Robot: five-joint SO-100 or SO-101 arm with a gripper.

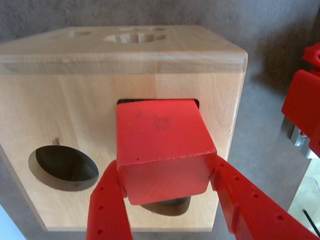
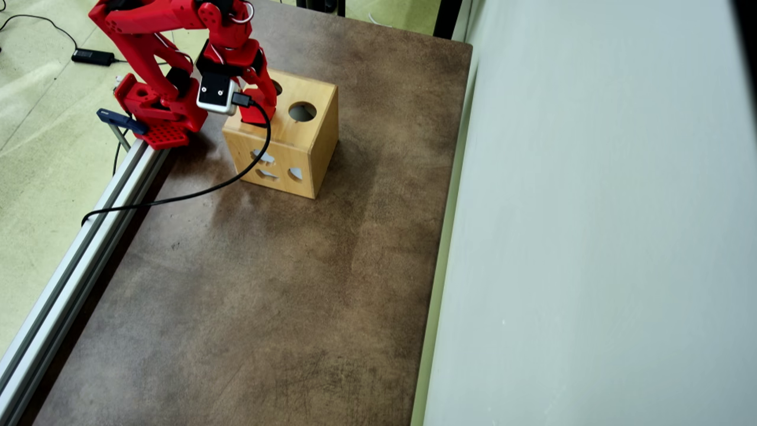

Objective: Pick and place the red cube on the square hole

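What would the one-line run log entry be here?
gripper: shut on small red cube | cube: at dark square hole of wooden box | release: not yet

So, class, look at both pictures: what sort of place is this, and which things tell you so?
Probably a hobby or lab robotics workbench, not a factory. A small red arm is mounted at the edge of a brown table on an aluminium rail, and its fingers hold a red cube at a wooden shape-sorter box.

**Arm bent low, fingers clamped**

The red arm (image 2: 155, 35) folds forward from its base, wrist pitched down. The gripper (image 1: 167, 192) is closed on the cube (image 1: 162, 147), one finger (image 1: 107, 210) on each side in the wrist view.
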